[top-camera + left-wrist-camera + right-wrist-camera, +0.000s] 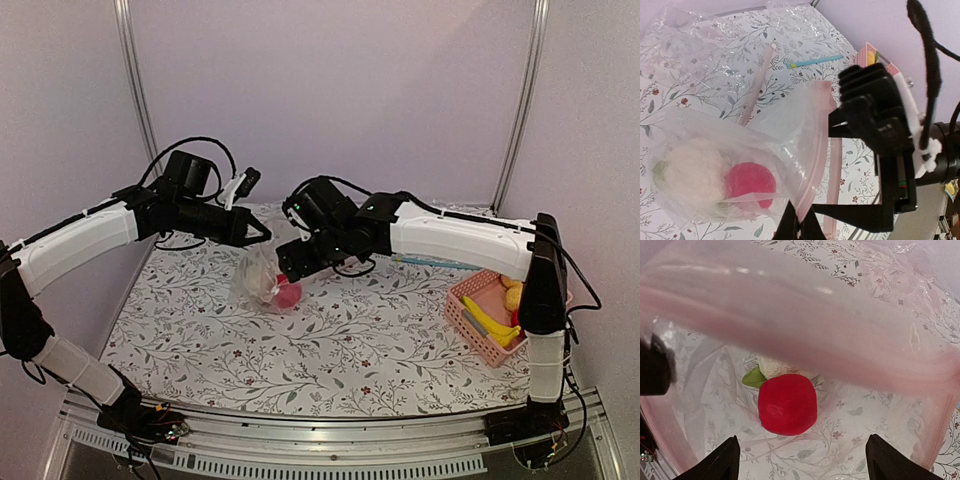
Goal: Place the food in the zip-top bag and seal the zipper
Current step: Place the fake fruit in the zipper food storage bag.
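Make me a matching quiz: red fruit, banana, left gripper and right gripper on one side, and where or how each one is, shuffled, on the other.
1 red fruit
2 banana
3 left gripper
4 right gripper

a open at the mouth of the bag
b in the basket
c inside the bag
d shut on the bag's edge

Pairs: 1-c, 2-b, 3-d, 4-a
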